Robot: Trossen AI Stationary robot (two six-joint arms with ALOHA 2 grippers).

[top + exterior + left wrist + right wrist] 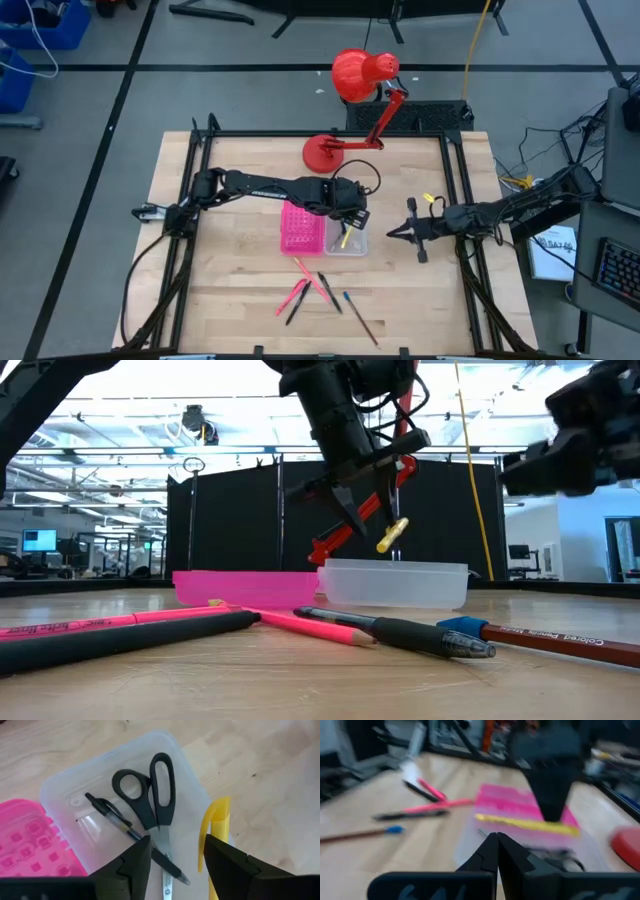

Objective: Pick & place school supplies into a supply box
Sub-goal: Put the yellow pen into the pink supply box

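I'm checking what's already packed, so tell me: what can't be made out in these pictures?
- Clear tray, high view: the left hand covers the back part of it.
- Yellow pen, left wrist view: lower end cut off by the picture edge.
- Scissors: blade tips cut off by the picture edge.
- Right wrist view: motion blur hides tray detail beyond the right hand.
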